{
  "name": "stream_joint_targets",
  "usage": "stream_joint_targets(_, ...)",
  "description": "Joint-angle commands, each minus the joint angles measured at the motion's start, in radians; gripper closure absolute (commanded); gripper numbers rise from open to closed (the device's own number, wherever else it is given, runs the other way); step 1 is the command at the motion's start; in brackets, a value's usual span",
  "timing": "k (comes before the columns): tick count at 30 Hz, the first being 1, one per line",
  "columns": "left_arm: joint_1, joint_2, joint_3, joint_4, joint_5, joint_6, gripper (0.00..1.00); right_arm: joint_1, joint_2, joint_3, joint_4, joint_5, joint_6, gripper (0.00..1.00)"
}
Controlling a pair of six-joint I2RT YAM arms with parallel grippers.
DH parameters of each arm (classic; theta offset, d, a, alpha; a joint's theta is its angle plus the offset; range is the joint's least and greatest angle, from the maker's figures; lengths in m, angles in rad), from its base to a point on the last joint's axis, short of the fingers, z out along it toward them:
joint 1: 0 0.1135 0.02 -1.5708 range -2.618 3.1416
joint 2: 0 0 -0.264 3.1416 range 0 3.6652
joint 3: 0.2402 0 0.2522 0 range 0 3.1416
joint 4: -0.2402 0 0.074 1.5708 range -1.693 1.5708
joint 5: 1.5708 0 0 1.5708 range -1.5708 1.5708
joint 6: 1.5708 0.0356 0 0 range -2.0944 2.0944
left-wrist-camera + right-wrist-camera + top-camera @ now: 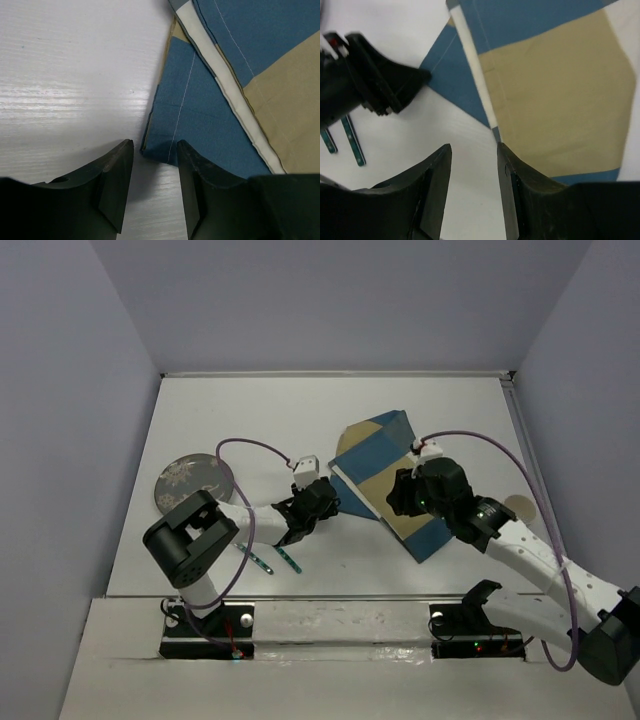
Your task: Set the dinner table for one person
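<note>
White dinner table [300,410]: fills the middle of the view between grey walls; everything named below lies on it.
Grey plate [190,480]: round and patterned, flat near the table's left side, partly covered by the left arm.
Teal-handled utensils [290,560]: 2, side by side near the front edge, just right of the plate; their type cannot be told.
Left gripper [155,150]: fingers spread with nothing between them, low over the table, tips right at the placemat's blue left corner.
Checked placemat [385,455]: blue and tan, rumpled and folded over itself, lying askew right of centre.
Right gripper [474,150]: fingers parted and holding nothing, above the placemat's near edge where tan cloth meets bare table.
Tan round object [520,507]: small, right of the placemat, partly hidden by the right arm.
</note>
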Motion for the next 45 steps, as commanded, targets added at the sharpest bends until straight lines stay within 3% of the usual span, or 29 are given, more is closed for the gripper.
stream_joint_targets(1, 0.002, 0.026, 0.029, 0.046, -0.022, -0.020, 0.49, 0.098, 0.071, -0.002, -0.036, 0.062, 0.023, 0.53)
stream_joint_targets(4, 0.002, 0.037, 0.023, 0.054, -0.013, -0.025, 0.58, 0.098, 0.081, -0.036, -0.013, 0.088, 0.073, 0.53)
stream_joint_targets(6, 0.002, 0.038, 0.017, 0.060, -0.013, -0.025, 0.69, 0.098, 0.073, -0.050, -0.003, 0.097, 0.119, 0.53)
stream_joint_targets(7, 0.002, 0.031, 0.010, 0.060, -0.022, -0.023, 0.75, 0.098, 0.070, -0.059, -0.001, 0.105, 0.132, 0.53)
stream_joint_targets(8, 0.007, 0.024, 0.007, 0.061, -0.026, -0.022, 0.88, 0.098, 0.070, -0.061, -0.006, 0.119, 0.153, 0.53)
stream_joint_targets(10, 0.019, -0.002, -0.003, 0.061, -0.037, -0.002, 1.00, 0.098, 0.087, -0.062, -0.018, 0.129, 0.165, 0.53)
stream_joint_targets(16, 0.129, -0.152, -0.071, 0.061, -0.026, 0.041, 1.00, 0.098, 0.281, -0.051, -0.024, 0.100, 0.150, 0.41)
stream_joint_targets(21, 0.204, -0.296, -0.151, 0.075, -0.034, 0.070, 1.00, 0.167, 0.398, 0.004, -0.027, 0.088, 0.121, 0.42)
stream_joint_targets(25, 0.238, -0.379, -0.218, 0.094, -0.029, 0.073, 1.00, 0.305, 0.437, 0.053, -0.052, 0.160, 0.148, 0.41)
stream_joint_targets(35, 0.255, -0.388, -0.280, 0.143, 0.010, 0.082, 1.00, 0.524, 0.504, 0.096, -0.121, 0.271, 0.264, 0.41)
stream_joint_targets(45, 0.264, -0.439, -0.322, 0.156, 0.017, 0.101, 1.00, 0.568, 0.616, 0.084, -0.141, 0.278, 0.325, 0.45)
